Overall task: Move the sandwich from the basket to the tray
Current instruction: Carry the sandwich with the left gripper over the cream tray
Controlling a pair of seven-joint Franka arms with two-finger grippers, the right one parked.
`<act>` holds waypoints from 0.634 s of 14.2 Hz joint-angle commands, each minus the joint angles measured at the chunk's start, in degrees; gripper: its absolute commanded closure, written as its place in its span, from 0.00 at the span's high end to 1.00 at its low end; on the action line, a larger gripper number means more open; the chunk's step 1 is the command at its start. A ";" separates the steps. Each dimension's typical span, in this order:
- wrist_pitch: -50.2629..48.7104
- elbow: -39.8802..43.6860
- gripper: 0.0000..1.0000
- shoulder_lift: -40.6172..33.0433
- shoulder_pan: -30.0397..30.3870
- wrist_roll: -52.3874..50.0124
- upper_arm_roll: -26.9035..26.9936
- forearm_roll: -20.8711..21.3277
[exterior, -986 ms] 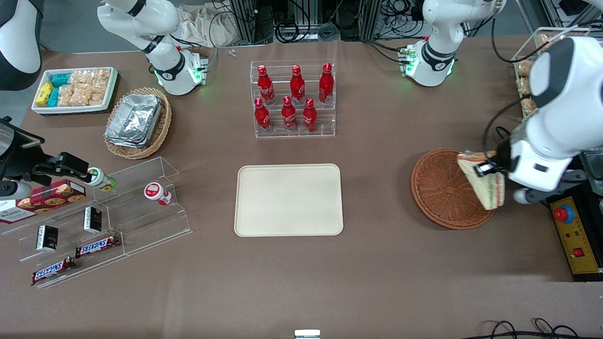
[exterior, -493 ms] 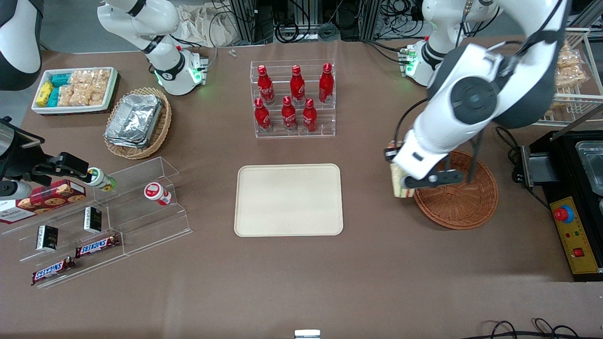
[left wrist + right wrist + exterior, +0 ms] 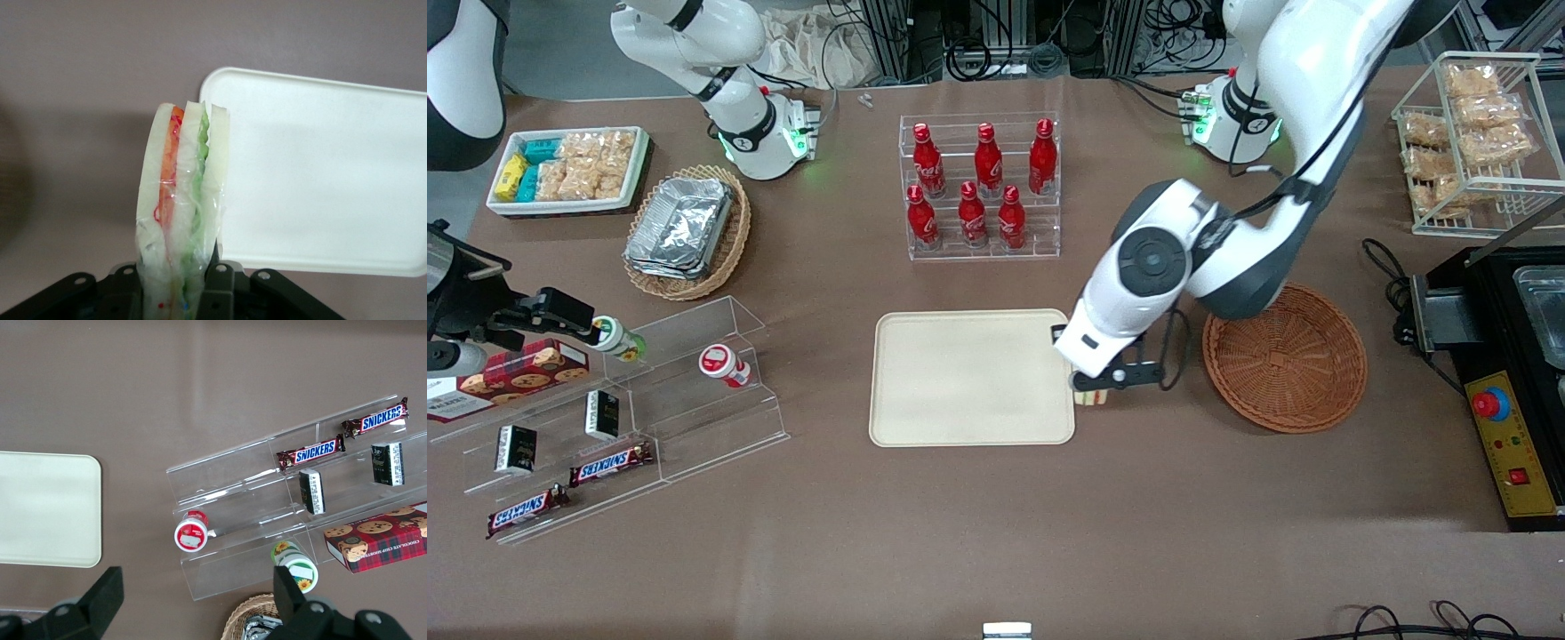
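the hand (image 3: 1094,388) grips the sandwich (image 3: 181,207), hovering at the tray (image 3: 969,378) edge nearest the basket (image 3: 1285,356).

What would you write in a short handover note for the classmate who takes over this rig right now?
Gripper: shut on the sandwich, held in the air at the edge of the tray that faces the basket.
Basket: holds nothing now.
Done: sandwich lifted out of the basket and carried to the tray's edge.
Left: move over the tray, lower, release, withdraw.
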 commanded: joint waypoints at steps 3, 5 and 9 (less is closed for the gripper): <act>5.00 1.57 0.32 6.47 -4.71 -7.24 0.41 8.40; 8.25 1.13 0.32 8.67 -4.89 -7.16 0.41 8.58; 12.22 -0.10 0.33 11.66 -5.76 -7.15 0.50 13.57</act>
